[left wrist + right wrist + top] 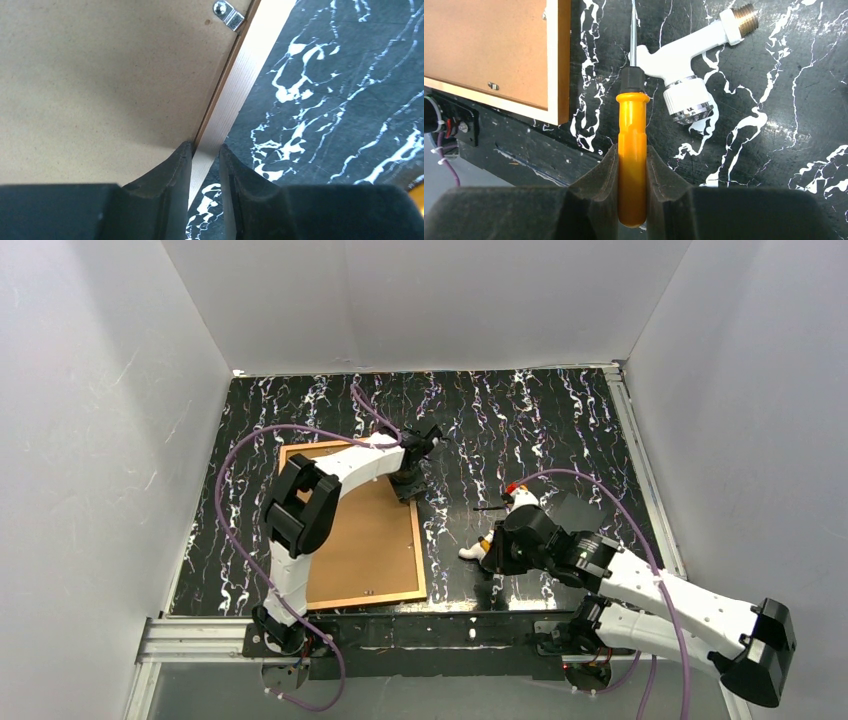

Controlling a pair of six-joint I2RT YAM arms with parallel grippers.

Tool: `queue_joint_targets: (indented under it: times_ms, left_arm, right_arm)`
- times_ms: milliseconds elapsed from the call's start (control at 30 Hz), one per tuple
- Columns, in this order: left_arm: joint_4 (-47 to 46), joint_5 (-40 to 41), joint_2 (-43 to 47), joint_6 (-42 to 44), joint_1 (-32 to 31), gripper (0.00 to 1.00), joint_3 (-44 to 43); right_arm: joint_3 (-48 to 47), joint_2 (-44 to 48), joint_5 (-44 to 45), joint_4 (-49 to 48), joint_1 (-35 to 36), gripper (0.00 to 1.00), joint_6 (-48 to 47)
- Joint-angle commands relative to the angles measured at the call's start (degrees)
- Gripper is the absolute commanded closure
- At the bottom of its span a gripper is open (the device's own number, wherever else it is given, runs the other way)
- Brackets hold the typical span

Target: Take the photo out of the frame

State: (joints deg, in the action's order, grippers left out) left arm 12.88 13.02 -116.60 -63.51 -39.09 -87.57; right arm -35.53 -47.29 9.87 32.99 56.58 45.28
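The frame (365, 540) lies back up on the left of the table, its tan board (100, 75) edged by a pale wood rail (240, 85). The photo is hidden. My left gripper (408, 483) is at the frame's far right part. In the left wrist view its jaws (205, 147) are shut on the rail, one finger at the board's seam and the other on the table side. A metal tab (228, 14) sits on the board further along. My right gripper (631, 150) is shut on an orange-handled screwdriver (632, 120), to the right of the frame.
A white plastic tap (684, 75) with a brass thread lies on the black marbled table (784, 150) just beyond the screwdriver's shaft. The frame's near right corner (559, 117) is close to the table's front edge. White walls enclose the table.
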Motion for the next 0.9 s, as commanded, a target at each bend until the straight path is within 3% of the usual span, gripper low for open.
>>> queue_joint_targets:
  times_ms: [0, 133, 300, 533, 867]
  left_arm:
    - [-3.4, -10.0, 2.1, 1.8, 2.3, 0.7, 4.1]
    - [-8.4, -17.6, 10.6, 8.0, 4.2, 0.47, 11.3]
    - [-7.2, -24.7, 26.9, 19.7, 7.4, 0.32, 20.4]
    - [6.0, -23.4, 48.0, 31.9, 11.2, 0.33, 34.9]
    - [5.2, -31.8, 63.9, 25.8, 11.7, 0.42, 51.3]
  right_arm:
    - [-3.7, -3.1, -0.2, -1.5, -0.3, 0.99, 0.0]
    - [-5.6, -7.4, -0.5, -2.1, -0.3, 0.99, -0.7]
    - [-8.3, -14.5, -3.2, -4.2, 0.2, 0.99, -1.6]
    - [-14.1, -22.8, 0.8, -6.5, 7.8, 0.99, -0.3]
    - [-22.5, -34.2, 2.0, -5.6, 15.2, 0.99, 4.0]
